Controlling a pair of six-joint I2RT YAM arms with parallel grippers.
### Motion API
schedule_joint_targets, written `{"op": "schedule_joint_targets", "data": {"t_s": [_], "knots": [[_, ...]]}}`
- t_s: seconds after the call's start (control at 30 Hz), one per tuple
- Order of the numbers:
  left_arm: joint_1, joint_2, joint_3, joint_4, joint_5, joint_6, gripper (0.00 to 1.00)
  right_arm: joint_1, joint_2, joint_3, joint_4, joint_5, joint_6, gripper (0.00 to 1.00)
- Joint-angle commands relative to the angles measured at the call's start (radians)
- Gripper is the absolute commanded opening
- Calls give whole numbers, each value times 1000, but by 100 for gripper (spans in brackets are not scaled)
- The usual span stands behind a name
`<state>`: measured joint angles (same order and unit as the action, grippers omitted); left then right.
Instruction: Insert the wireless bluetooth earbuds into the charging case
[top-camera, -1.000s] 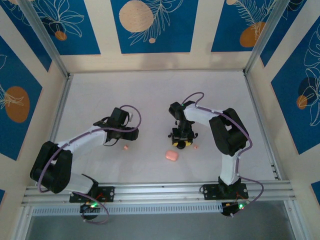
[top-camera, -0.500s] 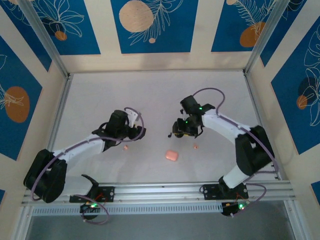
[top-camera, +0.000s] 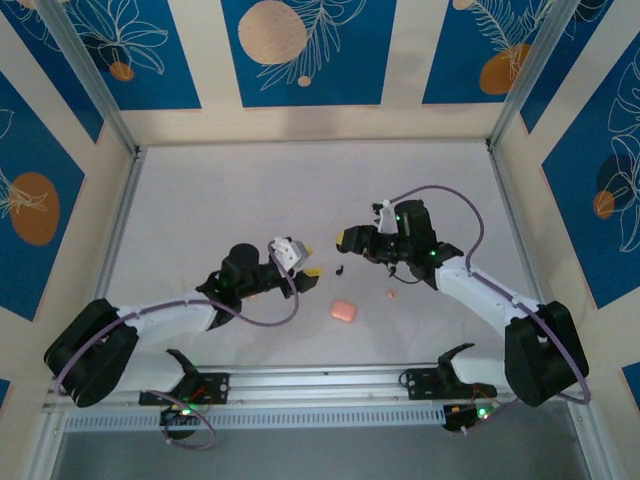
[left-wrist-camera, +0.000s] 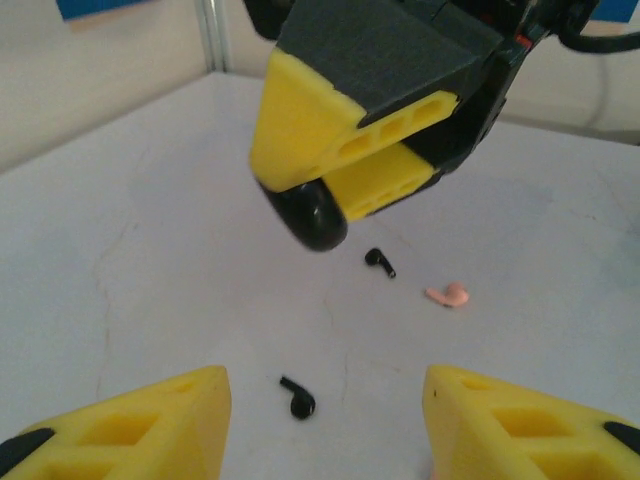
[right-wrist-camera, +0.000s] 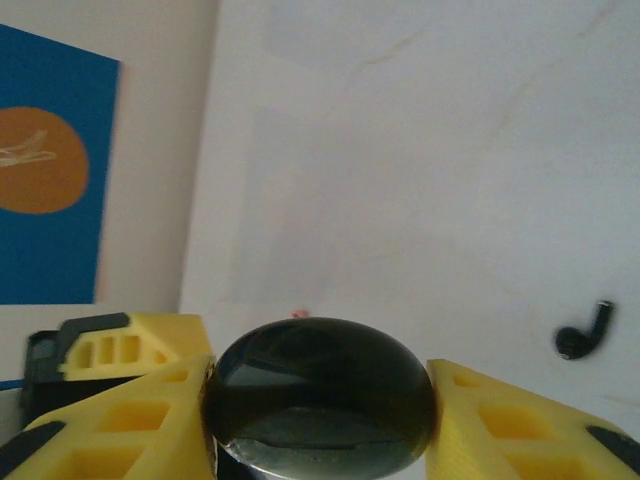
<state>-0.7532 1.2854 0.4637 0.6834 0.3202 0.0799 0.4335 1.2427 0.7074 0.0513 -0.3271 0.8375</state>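
a lab test cell: aluminium frame (top-camera: 300, 379), printed wall panels (top-camera: 345, 70).

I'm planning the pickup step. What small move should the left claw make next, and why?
Probably move the raised left claw toward the right claw and close on the case held there: the left claw's yellow fingers are open, while the right claw grips the glossy black rounded charging case.

Left fingers (top-camera: 312, 272) and right fingers (top-camera: 343, 238) now much nearer each other
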Motion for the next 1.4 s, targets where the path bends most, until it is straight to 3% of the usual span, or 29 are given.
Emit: {"op": "schedule_joint_targets", "data": {"t_s": [0.0,0.87,1.37], "knots": [[-24,31,-2,145,-24,16,54,18,-50,-36,169,-53,66,47],[-76,103,26,345,-134,-142,52,144,-156,-103,217,62,95,49],[-88,145,32,440,-107,-183,46,166,-172,-111,206,83,100,50]]}}
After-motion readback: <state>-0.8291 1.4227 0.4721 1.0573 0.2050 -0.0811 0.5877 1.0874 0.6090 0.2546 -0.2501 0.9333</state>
